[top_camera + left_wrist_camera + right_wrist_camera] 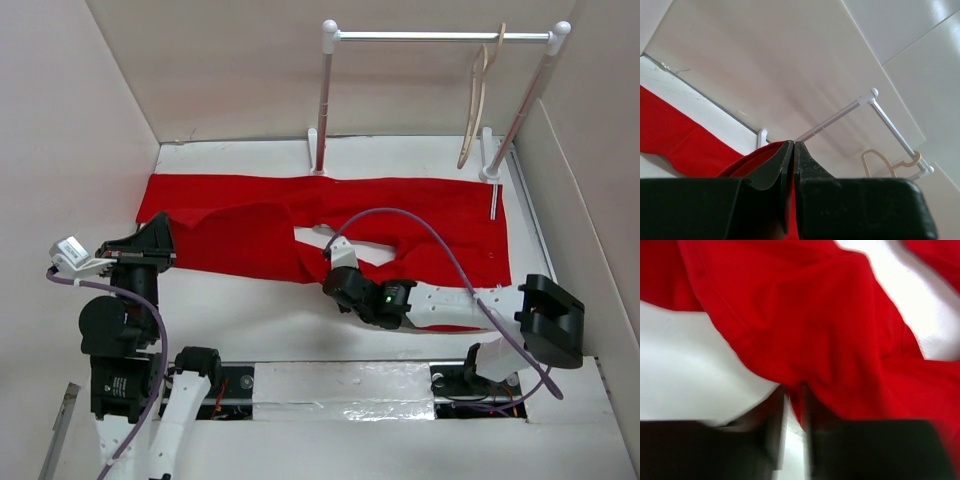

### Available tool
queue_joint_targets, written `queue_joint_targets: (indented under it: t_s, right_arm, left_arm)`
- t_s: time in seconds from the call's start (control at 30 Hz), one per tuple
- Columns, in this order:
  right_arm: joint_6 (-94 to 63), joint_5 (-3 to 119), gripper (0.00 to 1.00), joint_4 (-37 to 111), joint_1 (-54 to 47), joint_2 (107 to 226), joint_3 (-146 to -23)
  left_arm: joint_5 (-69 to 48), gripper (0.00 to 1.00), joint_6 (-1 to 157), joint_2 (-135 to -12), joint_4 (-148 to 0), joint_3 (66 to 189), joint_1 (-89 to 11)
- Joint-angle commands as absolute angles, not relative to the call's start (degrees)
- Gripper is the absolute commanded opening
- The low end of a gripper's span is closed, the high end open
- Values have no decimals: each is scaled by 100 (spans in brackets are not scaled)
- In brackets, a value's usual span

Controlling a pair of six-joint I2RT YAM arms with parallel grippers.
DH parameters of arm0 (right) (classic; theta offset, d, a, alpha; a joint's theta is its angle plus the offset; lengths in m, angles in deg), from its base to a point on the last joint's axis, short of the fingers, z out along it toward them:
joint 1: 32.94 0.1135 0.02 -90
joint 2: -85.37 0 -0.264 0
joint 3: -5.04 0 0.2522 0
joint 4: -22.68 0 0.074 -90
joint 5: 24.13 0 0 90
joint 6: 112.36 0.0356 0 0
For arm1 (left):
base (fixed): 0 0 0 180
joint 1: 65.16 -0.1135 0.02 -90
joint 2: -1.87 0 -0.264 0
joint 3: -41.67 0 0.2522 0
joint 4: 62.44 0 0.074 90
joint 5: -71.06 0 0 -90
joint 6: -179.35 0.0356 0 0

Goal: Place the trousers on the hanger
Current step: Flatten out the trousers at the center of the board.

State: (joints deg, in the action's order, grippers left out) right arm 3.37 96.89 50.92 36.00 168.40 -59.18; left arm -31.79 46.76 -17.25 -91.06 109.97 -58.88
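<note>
Left gripper [793, 147]: pressed together on the trousers [400, 215] at their left end, with red cloth caught between the fingers.
Right gripper [794, 400]: fingers almost together with a fold of red cloth running down between them. The wrist view is blurred, so I judge this a pinch, taken at the near edge around the garment's middle.
Trousers: spread on the tabletop [250, 310], under and ahead of both grippers. The long axis runs sideways from the left gripper past the right one, parallel to the bar of the rack [440, 36].
Hanger [478, 100]: hooked on the rack bar near its right end, ahead and to the right of both grippers and clear above the cloth.
Nearer arm: the right; the left gripper is well apart from the hanger.
Coming move: probably shifting the right gripper a little rightward, with the left gripper staying near the left end.
</note>
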Motion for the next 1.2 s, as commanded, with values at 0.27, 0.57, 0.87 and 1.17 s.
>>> queue_joint_targets:
  t_s: [0.27,0.57,0.87,1.17]
  right_arm:
    - [821,9579,0,5955,3754,14641,-5655]
    - [1305,8044,1,5964,3869,13775,-4502]
    - [-9,8267,77,5982,3658,14609,-5878]
    - [-1252,5691,84,4911,2182,17148,-7560]
  left_arm:
    - [-3818,10,4366,-1747,-8605,10281,-5909]
    - [-4259,72,4162,-1861,-8815,10139,-5909]
    - [-2896,63,4708,-2230,-8798,9569,-5909]
    - [-2651,63,4743,-2231,-8570,9410,-5909]
